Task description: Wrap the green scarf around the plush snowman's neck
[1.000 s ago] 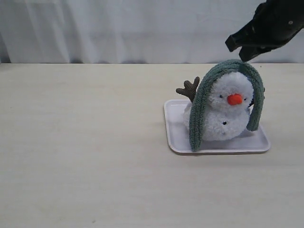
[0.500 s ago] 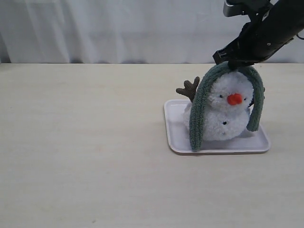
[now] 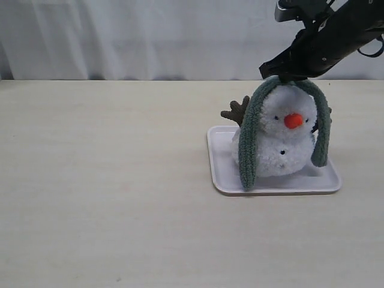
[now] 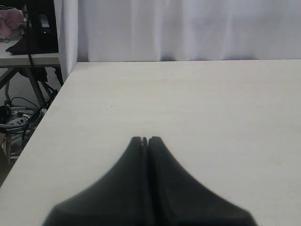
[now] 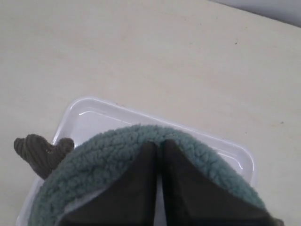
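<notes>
The plush snowman [image 3: 282, 153] sits upright on a white tray [image 3: 273, 189]. The green scarf [image 3: 248, 135] lies over the top of its head, and both ends hang down past the body to the tray. The neck [image 3: 281, 135] is bare at the front. My right gripper [image 3: 282, 77] is shut, its tips resting on the scarf's top, with no fabric seen between the fingers. In the right wrist view the gripper [image 5: 157, 143] meets the scarf [image 5: 103, 162] at its arch. My left gripper [image 4: 146, 139] is shut and empty over bare table, out of the exterior view.
A brown twig arm [image 3: 237, 111] sticks out behind the snowman on its left, also seen as the twig arm [image 5: 41, 151] beside the tray [image 5: 89, 117]. The table's left edge [image 4: 44, 113] shows, with cables and a stand beyond it.
My right gripper has come down and leftward from above the snowman onto the scarf's top. The snowman's head has shifted slightly left and more upright. The left gripper is unseen earlier.
</notes>
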